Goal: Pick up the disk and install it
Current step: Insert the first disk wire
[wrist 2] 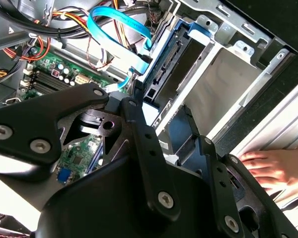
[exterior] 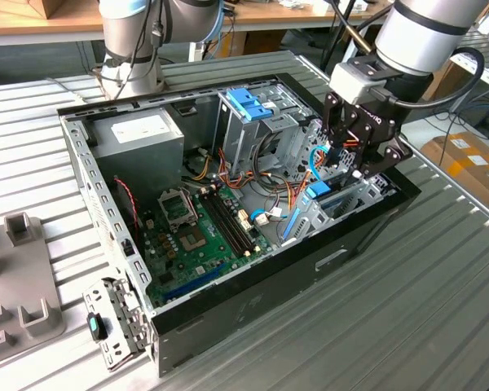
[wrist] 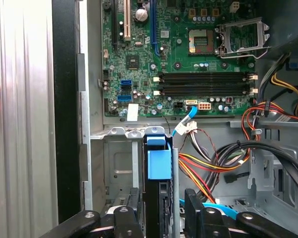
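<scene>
The disk (wrist: 158, 171) stands on edge in the metal drive bay (wrist: 114, 163) at the case's front corner, its blue side rail facing the first wrist camera. In the second wrist view the disk (wrist 2: 164, 74) shows its blue rail and connector edge against the bay wall (wrist 2: 228, 74). My gripper (wrist: 161, 201) straddles it, with black fingers (wrist: 135, 210) close on both flat sides. From the exterior view, the gripper (exterior: 352, 173) reaches down into the bay at the case's right end, and the disk's blue end (exterior: 318, 191) pokes out beside it.
The open case (exterior: 253, 309) holds a green motherboard (exterior: 196, 236), a grey power supply (exterior: 138, 134) and a drive cage with a blue latch (exterior: 248, 102). Loose cables (wrist: 213, 163) run beside the bay. A person's hand (wrist 2: 265, 168) rests outside the case. A second arm's base (exterior: 130, 49) stands behind.
</scene>
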{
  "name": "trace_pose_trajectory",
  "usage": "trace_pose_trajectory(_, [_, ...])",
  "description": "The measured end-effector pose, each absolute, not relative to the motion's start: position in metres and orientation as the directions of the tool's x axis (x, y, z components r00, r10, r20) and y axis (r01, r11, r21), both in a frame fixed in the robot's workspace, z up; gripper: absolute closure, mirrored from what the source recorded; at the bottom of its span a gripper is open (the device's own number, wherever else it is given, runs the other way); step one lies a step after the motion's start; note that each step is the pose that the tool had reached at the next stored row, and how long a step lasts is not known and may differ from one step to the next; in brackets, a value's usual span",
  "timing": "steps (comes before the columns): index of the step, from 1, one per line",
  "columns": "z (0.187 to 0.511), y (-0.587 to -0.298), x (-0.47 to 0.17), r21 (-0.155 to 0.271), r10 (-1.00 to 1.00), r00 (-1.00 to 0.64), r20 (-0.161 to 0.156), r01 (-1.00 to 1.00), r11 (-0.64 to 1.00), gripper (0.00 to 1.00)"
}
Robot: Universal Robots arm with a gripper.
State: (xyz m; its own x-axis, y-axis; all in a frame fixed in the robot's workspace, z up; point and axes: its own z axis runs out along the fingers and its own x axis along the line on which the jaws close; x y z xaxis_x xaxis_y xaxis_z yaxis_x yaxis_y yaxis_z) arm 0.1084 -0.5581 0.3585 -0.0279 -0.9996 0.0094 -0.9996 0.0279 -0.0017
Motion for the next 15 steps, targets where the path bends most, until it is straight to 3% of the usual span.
trace_pose_trajectory(15, [0.3616, -0.5559, 0.1084, -0.002, -1.0, -0.028, 0.009, -1.0, 0.028, 0.52])
